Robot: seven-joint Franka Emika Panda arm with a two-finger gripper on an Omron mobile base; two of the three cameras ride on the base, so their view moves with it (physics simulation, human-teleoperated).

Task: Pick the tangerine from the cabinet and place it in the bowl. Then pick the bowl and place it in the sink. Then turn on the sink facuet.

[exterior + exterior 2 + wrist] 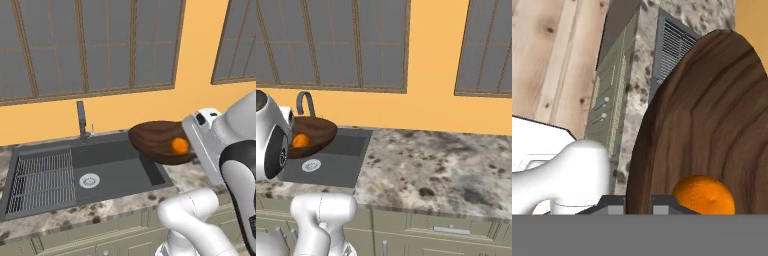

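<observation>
The arm reaches forward with the gripper at the near rim of the bowl, holding it tilted above the sink; finger gap hidden, apparently clamped on the rim; the tangerine sits inside; the faucet stands behind, the draining rack left.

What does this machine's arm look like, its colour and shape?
The arm is made of glossy white, rounded tube-like segments with dark grey bands at the joints. Its hand is a boxy white block bearing small dark marks. No cables show.
</observation>
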